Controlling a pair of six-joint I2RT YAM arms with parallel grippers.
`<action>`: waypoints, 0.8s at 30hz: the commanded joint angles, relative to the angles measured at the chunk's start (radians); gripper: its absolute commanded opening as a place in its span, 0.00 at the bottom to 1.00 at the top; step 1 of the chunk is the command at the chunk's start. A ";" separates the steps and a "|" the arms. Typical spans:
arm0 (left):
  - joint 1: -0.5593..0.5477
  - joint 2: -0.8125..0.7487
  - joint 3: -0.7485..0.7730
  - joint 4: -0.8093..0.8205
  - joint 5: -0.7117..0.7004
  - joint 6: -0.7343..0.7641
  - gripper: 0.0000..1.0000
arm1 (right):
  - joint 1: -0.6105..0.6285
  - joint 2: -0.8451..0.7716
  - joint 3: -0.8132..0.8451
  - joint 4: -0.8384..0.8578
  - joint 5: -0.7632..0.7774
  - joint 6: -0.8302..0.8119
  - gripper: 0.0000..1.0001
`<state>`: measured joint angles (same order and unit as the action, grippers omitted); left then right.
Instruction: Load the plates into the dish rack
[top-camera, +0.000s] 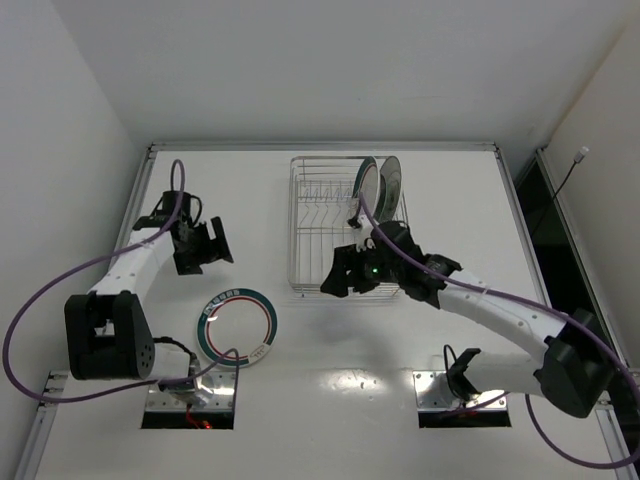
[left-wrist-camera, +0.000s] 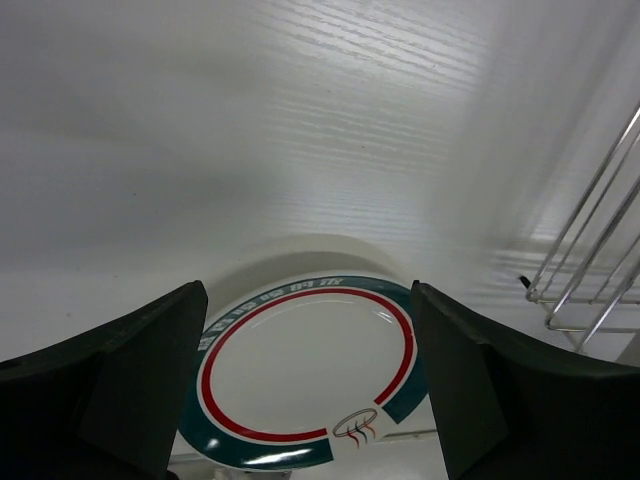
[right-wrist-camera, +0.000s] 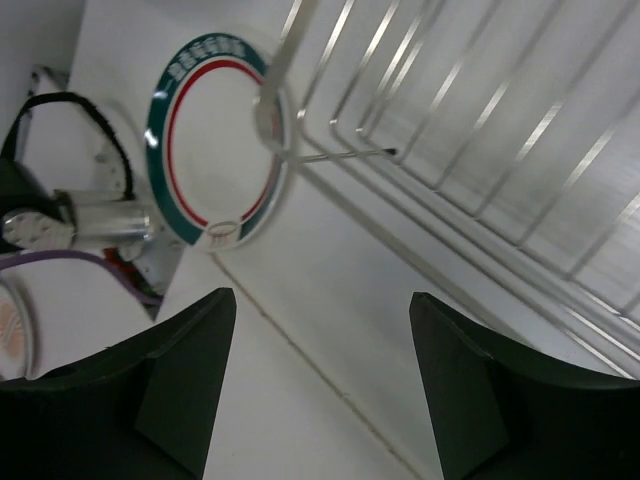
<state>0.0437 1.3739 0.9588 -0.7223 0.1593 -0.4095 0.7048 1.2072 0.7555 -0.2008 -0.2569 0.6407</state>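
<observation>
1. While hanging over the table (top-camera: 450, 220) left of the dish rack (top-camera: 318, 215): left gripper (top-camera: 205, 245), spread wide, grips nothing.
2. Between its fingers (left-wrist-camera: 130, 380) in the left wrist view: one plate (left-wrist-camera: 305, 370), white with teal-and-red rim rings, flat on the table, untouched.
3. From above: that plate near the left arm's base, well apart from the rack.
4. Over the rack's near end: right gripper (top-camera: 345, 272), likewise spread wide, empty, touches no plate.
5. At the rack's far right end: at least two upright plates (top-camera: 368, 185), on edge, side by side among the tines; one teal-rimmed, other patterns too small to tell.
</observation>
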 joint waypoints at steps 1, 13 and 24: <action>-0.048 0.007 0.040 -0.019 -0.032 0.049 0.79 | 0.085 0.029 0.019 0.173 -0.027 0.140 0.67; -0.343 0.272 0.139 -0.019 -0.092 0.127 0.77 | 0.096 -0.030 0.076 0.009 -0.047 0.022 0.67; -0.406 0.150 0.083 0.020 0.003 -0.113 0.25 | 0.087 -0.143 0.031 -0.054 -0.019 -0.047 0.70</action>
<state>-0.3298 1.6413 1.0679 -0.7300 0.1158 -0.3901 0.7944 1.0718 0.8047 -0.2485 -0.2882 0.6300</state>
